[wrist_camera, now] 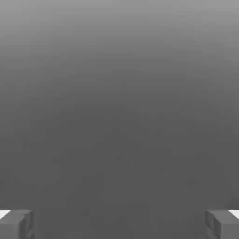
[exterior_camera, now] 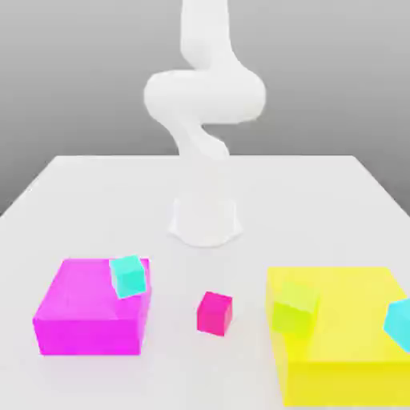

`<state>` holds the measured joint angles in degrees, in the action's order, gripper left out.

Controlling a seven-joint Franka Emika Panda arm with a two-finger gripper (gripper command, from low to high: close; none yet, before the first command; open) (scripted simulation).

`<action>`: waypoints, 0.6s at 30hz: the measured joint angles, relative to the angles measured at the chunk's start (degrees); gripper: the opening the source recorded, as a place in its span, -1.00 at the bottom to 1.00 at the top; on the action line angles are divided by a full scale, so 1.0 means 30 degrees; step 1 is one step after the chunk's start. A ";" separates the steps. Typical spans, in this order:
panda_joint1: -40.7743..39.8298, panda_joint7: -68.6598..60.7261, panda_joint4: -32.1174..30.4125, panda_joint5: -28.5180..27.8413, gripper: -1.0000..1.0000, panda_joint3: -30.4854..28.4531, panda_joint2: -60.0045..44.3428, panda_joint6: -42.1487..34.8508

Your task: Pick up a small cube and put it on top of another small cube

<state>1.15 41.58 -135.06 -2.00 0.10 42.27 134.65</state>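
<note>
While the pincer (wrist_camera: 119, 224) stood spread wide with nothing between its fingers, the pink cube (exterior_camera: 215, 312) sat alone on the bench (exterior_camera: 96, 184), near the front edge. It lay between the magenta block (exterior_camera: 80, 316) on the exterior view's left and the yellow block (exterior_camera: 352, 352) on the right, well apart from the arm (exterior_camera: 204, 104) above the base behind it, so the pincer would likely have to come forward and down.

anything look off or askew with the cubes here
Yes. The cyan cube sits tilted on the magenta block's far corner, and the green cube looks tilted on the yellow block. A second cyan cube overhangs that block's edge at the exterior view's right. The pink cube sits flat on the table.
</note>
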 joint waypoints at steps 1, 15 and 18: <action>0.0167 -0.0617 -0.0472 -0.0283 0.00 -0.0022 -0.0517 0.0413; 0.2187 -0.9529 -0.6571 -0.2778 0.00 -0.1988 -0.7247 0.5730; 0.2629 -1.1780 -0.7882 -0.2861 0.00 -0.2604 -0.8644 0.6906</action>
<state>9.04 6.24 -158.71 -10.58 -7.71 16.34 155.37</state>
